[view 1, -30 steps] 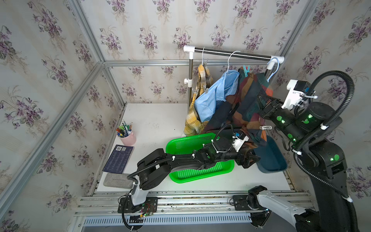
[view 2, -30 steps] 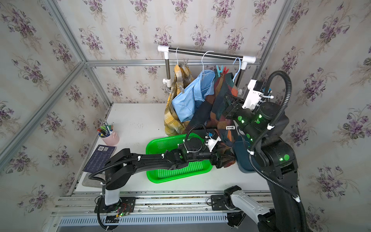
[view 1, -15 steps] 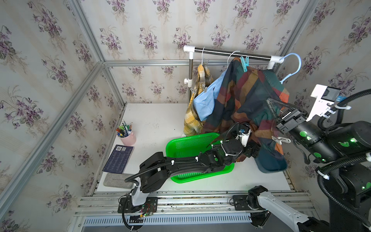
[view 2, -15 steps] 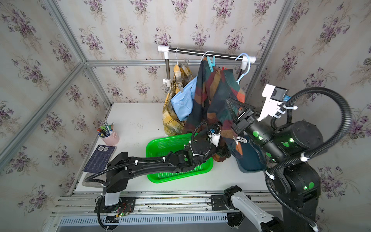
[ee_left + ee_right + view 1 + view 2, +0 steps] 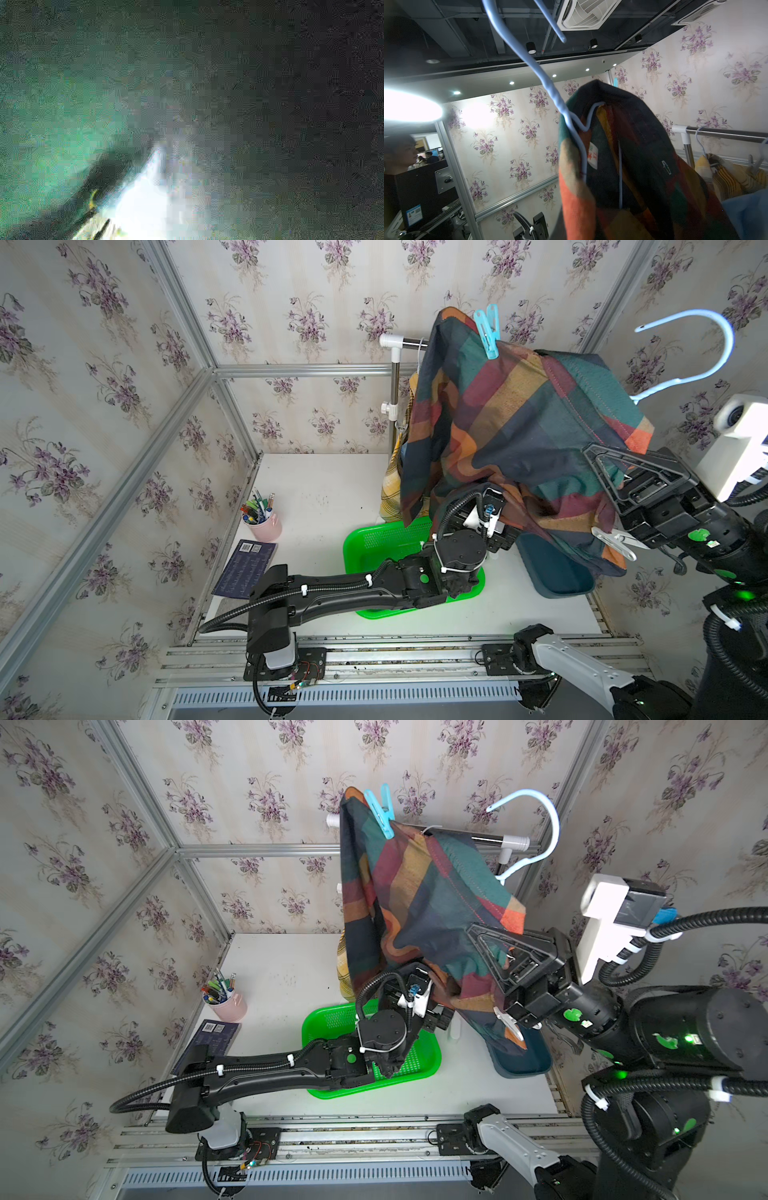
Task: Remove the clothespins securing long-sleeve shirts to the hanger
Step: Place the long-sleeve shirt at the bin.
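Dark check cloth, top views: in both top views the dark check shirt (image 5: 519, 414) (image 5: 415, 894) is raised above the table on its pale blue hanger (image 5: 685, 314). The hook appears clear of the rail (image 5: 490, 840).
Blue clothespin, top views: clipped on the shirt's highest corner (image 5: 487, 334) (image 5: 380, 811). Not removed.
White clothespin, top views: clipped on the lower hem (image 5: 614, 540) (image 5: 509, 1025), just beside the right gripper. Not removed.
Right gripper, top views: clenched (image 5: 598, 456) on the shirt's orange-edged fold. Whether the hanger wire is pinched inside the fold is hidden.
Left gripper, top views: reaches under the hanging cloth (image 5: 503, 537) with jaws spread wide. The fingertips are covered, so whether anything lies between them cannot be told.
Green tray, top views: no clothespin shows in the exposed part (image 5: 365, 531). The left arm covers the rest.
Yellow plaid shirt, top views: hangs at the rail post (image 5: 392, 493). Any pins on it are hidden.
Left wrist view: blurred dark green cloth fills the frame. It gives no evidence of progress.
Right wrist view: hanger neck and collar label are close to the lens. The plaid shirt and the light blue shirt (image 5: 749, 209) hang from the rail. No pins on them are discernible.
Status, judged: at least two pins remain on the check shirt. No removed pin is visible.
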